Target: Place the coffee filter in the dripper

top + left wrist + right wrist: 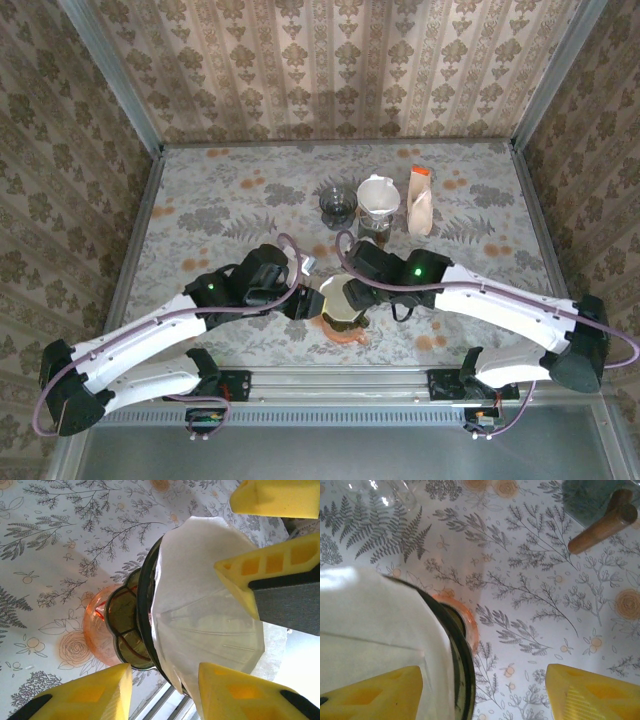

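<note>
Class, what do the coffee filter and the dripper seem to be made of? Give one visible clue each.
Coffee filter: thin matte white paper, creased, with light glowing through it. Dripper: dark olive, translucent, glossy and ribbed; tinted glass or plastic, and the look does not settle which.

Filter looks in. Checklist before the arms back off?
1. White paper filter inside the dark-rimmed dripper: ok, it lines the cone.
2. Filter seated evenly: cannot tell; its edge rises above the rim on one side.
3. Right gripper released: jaws open, ok; whether one finger touches the paper, cannot tell.
4. Left gripper released: cannot tell; jaws part shut, straddling the dripper's rim.
5. Dripper standing on its orange base: ok in the top view.
6. Retreat path: clear glass cup and white jug stand well behind the dripper, ok.
</note>
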Robot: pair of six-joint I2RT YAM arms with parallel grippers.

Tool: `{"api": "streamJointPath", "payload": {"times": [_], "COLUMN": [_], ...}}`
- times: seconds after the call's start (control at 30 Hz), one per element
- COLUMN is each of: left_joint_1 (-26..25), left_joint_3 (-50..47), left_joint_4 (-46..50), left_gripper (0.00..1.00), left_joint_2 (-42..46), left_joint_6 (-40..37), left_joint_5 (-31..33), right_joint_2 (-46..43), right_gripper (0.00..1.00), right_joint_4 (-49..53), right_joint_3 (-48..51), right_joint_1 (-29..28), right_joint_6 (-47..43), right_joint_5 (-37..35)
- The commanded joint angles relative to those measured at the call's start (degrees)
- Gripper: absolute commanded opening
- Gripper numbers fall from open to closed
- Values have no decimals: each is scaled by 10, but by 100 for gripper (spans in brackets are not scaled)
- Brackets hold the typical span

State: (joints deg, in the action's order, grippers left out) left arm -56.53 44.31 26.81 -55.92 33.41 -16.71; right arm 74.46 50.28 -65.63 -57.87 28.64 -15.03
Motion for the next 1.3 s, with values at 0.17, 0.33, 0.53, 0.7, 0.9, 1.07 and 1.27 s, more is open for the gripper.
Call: {"api": "streamJointPath", "payload": {"times": [0.17, 0.33, 0.53, 0.7, 0.9, 1.07, 1.27], "left_joint_1": [0, -2, -2, -4, -4, -4, -3], "left_joint_3": [-12, -14, -15, -14, -16, -19, -24], "left_joint_4": [2, -5, -11, -12, -18, -25, -36], "left_gripper": [42, 43, 44, 47, 52, 58, 64], "left_joint_2": [5, 3, -1, 0, 3, 13, 21], "left_joint_6": [1, 3, 3, 4, 10, 14, 18], "left_joint_5": [-3, -4, -5, -4, -4, 3, 8], "right_joint_2": [47, 72, 92, 98, 104, 109, 113], "right_gripper": [68, 68, 68, 68, 68, 68, 68], "right_joint_4": [-21, -30, -43, -52, -61, -67, -71], "right_joint_3": [-25, -14, -1, 11, 24, 33, 43], "right_joint_1": [2, 2, 2, 2, 2, 2, 2], "right_joint_6": [-11, -8, -4, -1, 3, 6, 10], "right_joint_5": [33, 45, 53, 53, 52, 51, 48]}}
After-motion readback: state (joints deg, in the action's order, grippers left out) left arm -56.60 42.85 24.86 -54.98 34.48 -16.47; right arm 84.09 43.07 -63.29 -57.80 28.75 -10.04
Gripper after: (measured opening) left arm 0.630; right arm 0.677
